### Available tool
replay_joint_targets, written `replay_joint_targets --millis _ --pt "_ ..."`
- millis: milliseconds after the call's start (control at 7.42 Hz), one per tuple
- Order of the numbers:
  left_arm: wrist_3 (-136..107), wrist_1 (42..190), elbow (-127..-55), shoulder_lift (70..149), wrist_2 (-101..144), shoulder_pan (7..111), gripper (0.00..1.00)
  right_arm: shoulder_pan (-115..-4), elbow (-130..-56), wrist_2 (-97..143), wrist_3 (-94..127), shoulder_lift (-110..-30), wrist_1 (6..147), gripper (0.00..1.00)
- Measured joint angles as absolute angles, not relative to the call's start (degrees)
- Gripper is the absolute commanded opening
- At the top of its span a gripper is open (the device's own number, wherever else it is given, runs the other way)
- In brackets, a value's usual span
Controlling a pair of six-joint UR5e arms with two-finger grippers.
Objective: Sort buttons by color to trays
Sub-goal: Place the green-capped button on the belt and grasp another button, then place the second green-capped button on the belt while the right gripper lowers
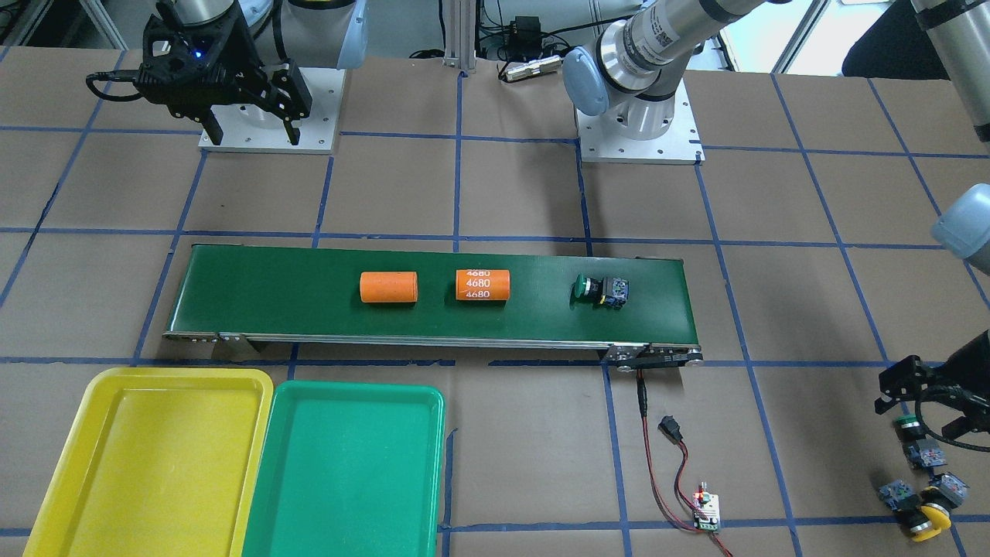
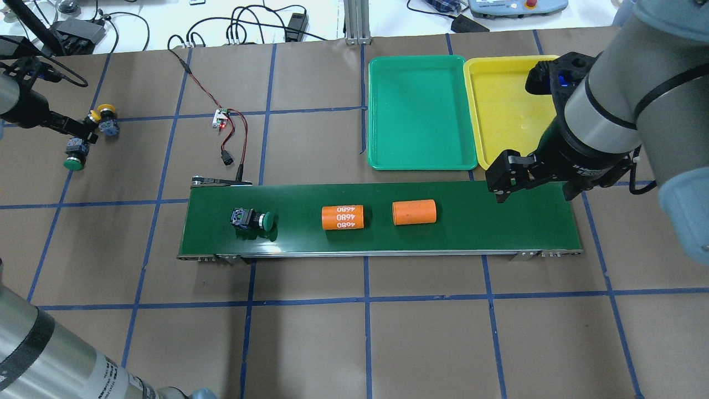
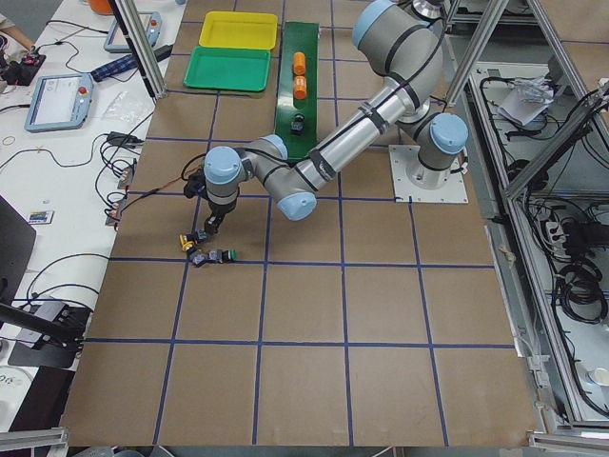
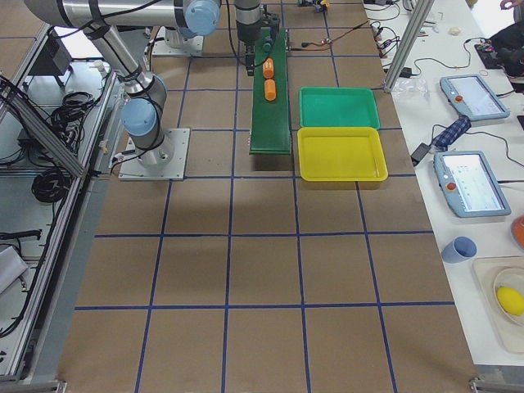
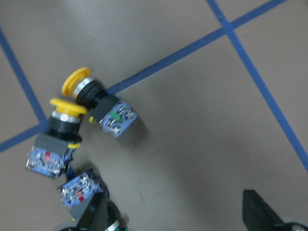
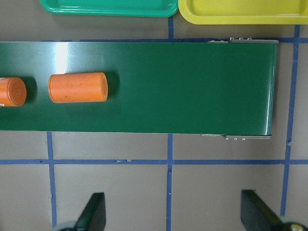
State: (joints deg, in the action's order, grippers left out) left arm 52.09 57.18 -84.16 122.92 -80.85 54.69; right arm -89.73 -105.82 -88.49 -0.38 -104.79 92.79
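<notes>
The left end effector [image 1: 920, 414] hangs wide open and empty over three push buttons clumped at the desk's [image 1: 503, 193] far left end. There's one green-capped push button [image 5: 86, 197] and two yellow-capped push buttons [image 5: 103, 103], all lying nearly against each other. A second green-capped button [image 1: 602, 290] lies on the long dark-green conveyor belt [image 1: 271, 290]. The shallow yellow plastic tray [image 1: 155, 464] and green plastic tray [image 1: 348, 480] have nothing in them.

It looks like a pick from the clump is next. The wrist view shows bare desk between the fingers, so the arm should slide across, straddle one black switch body rather than the cap, and come down square without bumping the neighbours. The right end effector [image 1: 254, 139] is wide open too, up by the belt's tray end.
</notes>
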Motion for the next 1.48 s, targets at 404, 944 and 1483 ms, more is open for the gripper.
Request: replay_joint_targets --millis 404,944,1483 --pt "42.31 56.79 -80.77 126.44 -83.84 54.45 1.00 -89.67 -105.38 -87.69 1.38 -104.21 94.63 1.00" --pt "33.05 56.88 -80.18 129.48 -83.92 53.02 1.00 -89.78 -101.25 -87.43 2.04 -97.03 98.86 1.00" --pt "30.72 56.68 -78.52 132.31 -83.35 50.41 0.74 -91.04 -98.41 -85.89 8.59 -93.81 98.85 1.00"
